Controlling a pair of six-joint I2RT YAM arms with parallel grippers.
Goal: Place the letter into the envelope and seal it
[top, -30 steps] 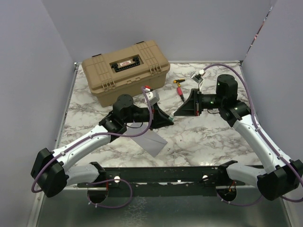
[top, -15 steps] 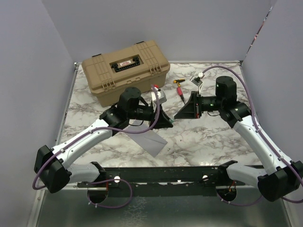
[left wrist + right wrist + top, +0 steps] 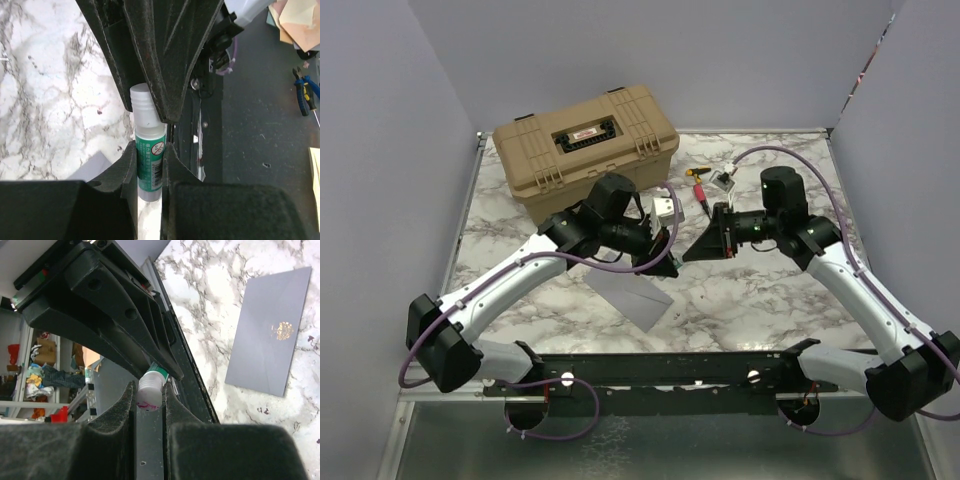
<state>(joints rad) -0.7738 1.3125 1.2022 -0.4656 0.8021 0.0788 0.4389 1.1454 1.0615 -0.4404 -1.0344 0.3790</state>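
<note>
This was a robotics lab workcell. Plain lilac-grey panels [image 3: 380, 150] boxed in the marble-patterned desk [image 3: 760, 290] along its left, far and right edges. A black mounting rail [image 3: 670, 372] at the near edge carried the left arm [image 3: 510, 290] and right arm [image 3: 860, 295]. The wrist views showed cluttered storage shelves [image 3: 37, 370] and blue-handled pliers [image 3: 303, 92] on a dark surface.

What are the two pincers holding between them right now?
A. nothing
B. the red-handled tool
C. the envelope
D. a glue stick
D: the left pincer grips the green-labelled body of a glue stick and the right pincer grips its white cap; the envelope lies flat on the table.
</note>
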